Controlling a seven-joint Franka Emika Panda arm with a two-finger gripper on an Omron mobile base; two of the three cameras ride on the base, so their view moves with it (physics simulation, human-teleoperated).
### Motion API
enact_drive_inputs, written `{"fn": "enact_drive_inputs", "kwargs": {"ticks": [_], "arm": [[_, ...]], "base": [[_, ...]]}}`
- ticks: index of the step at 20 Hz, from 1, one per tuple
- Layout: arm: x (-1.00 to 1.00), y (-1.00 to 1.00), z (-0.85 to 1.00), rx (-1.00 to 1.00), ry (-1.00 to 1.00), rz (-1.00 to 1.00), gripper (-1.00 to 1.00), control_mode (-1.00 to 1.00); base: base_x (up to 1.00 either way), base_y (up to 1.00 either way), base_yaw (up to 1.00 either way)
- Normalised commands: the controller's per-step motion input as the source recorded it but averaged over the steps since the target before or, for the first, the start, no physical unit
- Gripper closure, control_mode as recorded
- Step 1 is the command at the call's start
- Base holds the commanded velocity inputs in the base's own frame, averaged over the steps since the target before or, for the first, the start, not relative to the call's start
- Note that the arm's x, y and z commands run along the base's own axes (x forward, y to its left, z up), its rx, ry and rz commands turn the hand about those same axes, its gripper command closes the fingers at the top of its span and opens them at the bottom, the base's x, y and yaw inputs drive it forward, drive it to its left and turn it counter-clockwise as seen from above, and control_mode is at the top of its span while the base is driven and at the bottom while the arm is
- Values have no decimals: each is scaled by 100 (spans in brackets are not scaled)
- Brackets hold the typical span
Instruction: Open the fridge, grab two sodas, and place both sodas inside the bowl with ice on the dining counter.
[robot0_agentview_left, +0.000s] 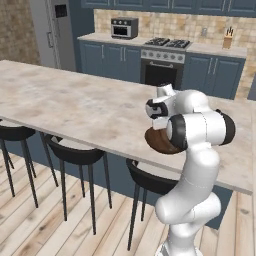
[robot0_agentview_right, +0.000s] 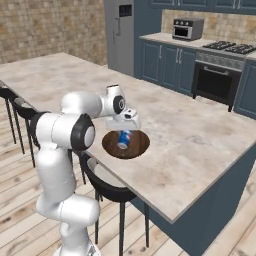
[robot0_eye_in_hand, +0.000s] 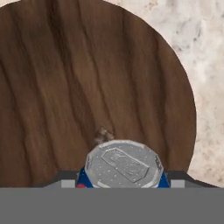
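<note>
A: Where do we stand with the blue-and-white cylindrical soda can (robot0_agentview_right: 124, 139)?

B: Our claw (robot0_agentview_right: 125, 131) is clamped across its sides, over the shallow round dark brown wooden bowl (robot0_agentview_right: 140, 148) on the beige stone worktop (robot0_agentview_right: 200, 135).

A: Handling?

B: Light, rigid, slick metal; we judge mid-body best. In the hand view it sits at six o'clock

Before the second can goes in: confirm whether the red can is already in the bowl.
No. The bowl shows one blue can, beneath the tool.
</note>
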Motion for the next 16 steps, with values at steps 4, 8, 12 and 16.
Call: {"fn": "enact_drive_inputs", "kwargs": {"ticks": [4, 8, 12, 16], "arm": [[32, 0, -28, 0, 4, 1, 100, -100], [31, 0, -27, 0, 4, 0, 100, -100], [29, 0, -27, 0, 3, 0, 100, -100], [21, -1, -25, 0, 2, 1, 100, -100]], "base": [[0, 0, 0], [0, 0, 0], [0, 0, 0], [0, 0, 0]]}}
